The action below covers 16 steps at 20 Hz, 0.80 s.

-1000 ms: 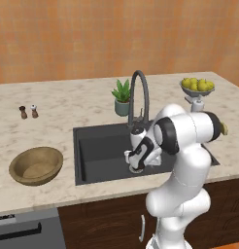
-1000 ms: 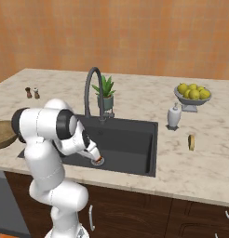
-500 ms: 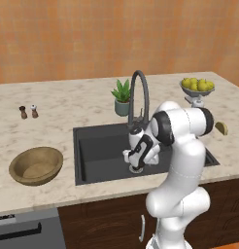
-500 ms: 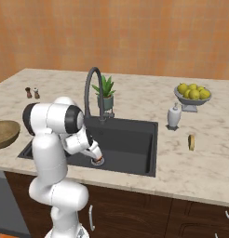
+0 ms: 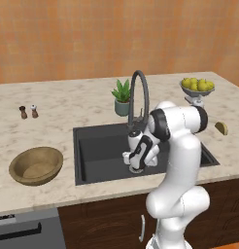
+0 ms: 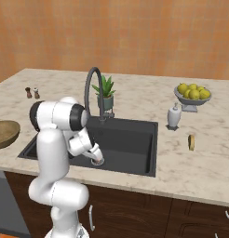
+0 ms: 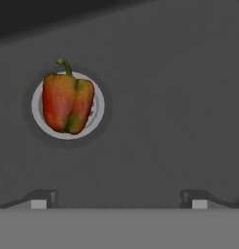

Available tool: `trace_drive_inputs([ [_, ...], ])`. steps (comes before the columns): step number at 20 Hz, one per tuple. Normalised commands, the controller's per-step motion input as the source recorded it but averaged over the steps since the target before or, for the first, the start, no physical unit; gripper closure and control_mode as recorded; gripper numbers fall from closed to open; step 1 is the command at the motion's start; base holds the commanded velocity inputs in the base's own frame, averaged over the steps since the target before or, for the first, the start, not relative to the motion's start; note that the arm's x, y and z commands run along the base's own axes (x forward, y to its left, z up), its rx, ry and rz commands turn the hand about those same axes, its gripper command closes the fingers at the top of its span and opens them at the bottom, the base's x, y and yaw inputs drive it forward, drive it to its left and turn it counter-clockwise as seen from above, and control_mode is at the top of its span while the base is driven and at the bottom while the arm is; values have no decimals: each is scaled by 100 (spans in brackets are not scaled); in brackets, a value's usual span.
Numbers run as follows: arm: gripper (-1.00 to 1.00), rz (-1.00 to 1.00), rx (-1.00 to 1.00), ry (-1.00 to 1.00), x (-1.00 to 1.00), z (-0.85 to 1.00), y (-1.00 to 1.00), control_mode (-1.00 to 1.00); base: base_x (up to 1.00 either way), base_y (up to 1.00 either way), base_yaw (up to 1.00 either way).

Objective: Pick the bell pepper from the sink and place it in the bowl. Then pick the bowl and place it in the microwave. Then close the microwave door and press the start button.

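The bell pepper (image 7: pixel 67 103), red-orange with a green stem, lies on the round drain (image 7: pixel 68 105) of the dark sink (image 5: pixel 92 146). In the hand view it is up and to the left of my gripper (image 7: pixel 119 199). The gripper is open, its fingertips (image 7: pixel 41 198) set wide apart with nothing between them. In the base views the gripper (image 5: pixel 136 168) (image 6: pixel 97 161) hangs low inside the basin, near its front wall. The wooden bowl (image 5: pixel 36 165) (image 6: pixel 4 134) sits empty on the counter left of the sink. The microwave is out of view.
The arched faucet (image 5: pixel 139 95) rises just behind my hand. A potted plant (image 5: pixel 122 97) stands behind it. A dish of yellow fruit (image 5: pixel 196 86) and a soap bottle (image 6: pixel 173 115) are at the right, and two small shakers (image 5: pixel 28 112) at the far left.
The elbow has swung a little and the hand has eased slightly lower into the sink. The bowl has not moved.
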Motion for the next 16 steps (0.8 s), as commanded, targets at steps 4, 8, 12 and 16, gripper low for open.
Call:
trace_drive_inputs([
  [4, -100, 0, 0, 0, 41, -12, 0, -100, 0, 0, 0],
  [8, -100, 0, 0, 0, 34, -19, 0, -100, 0, 0, 0],
  [12, -100, 0, 0, 0, 28, -24, 0, -100, 0, 0, 0],
  [16, -100, 0, 0, 0, 29, -28, 0, -100, 0, 0, 0],
])
